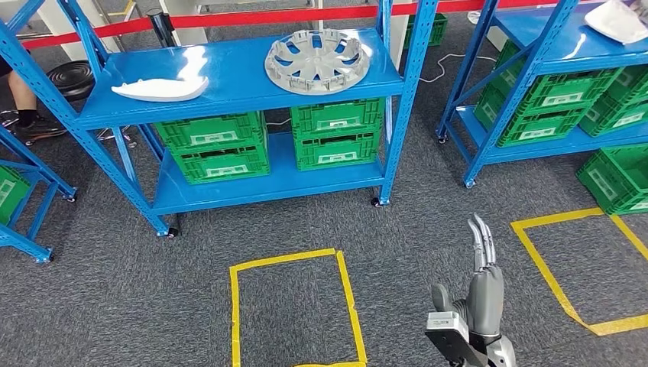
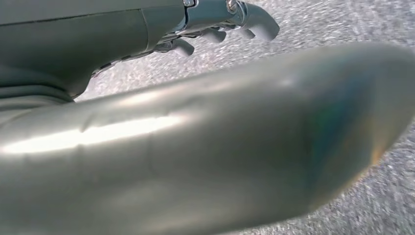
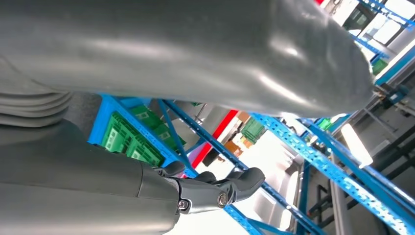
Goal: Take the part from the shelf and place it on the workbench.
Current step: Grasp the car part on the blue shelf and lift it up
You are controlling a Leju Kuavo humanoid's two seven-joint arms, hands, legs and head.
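Four green crates (image 1: pixel 267 144) on lower shelf, centre of frame, stacked in two pairs side by side. More green crates (image 1: pixel 565 103) at upper right, stacked under a second blue rack (image 1: pixel 527 73); one further green crate (image 1: pixel 620 177) at right edge, on carpet. Yellow tape rectangle (image 1: pixel 294 306) on grey carpet (image 1: pixel 115 290), lower centre; second tape outline (image 1: pixel 581 267) lower right. Red barrier strip (image 1: pixel 252 17) across top. Person's leg (image 1: pixel 21 99) at upper left edge.

Glossy blue painted-metal shelf (image 1: pixel 229 80), middle of the frame, carries a matt grey plastic wheel cover (image 1: pixel 322 60) and a smooth white plastic panel (image 1: pixel 160 89); ribbed green plastic crates (image 1: pixel 220 147) below, rough grey carpet (image 1: pixel 115 290) underneath
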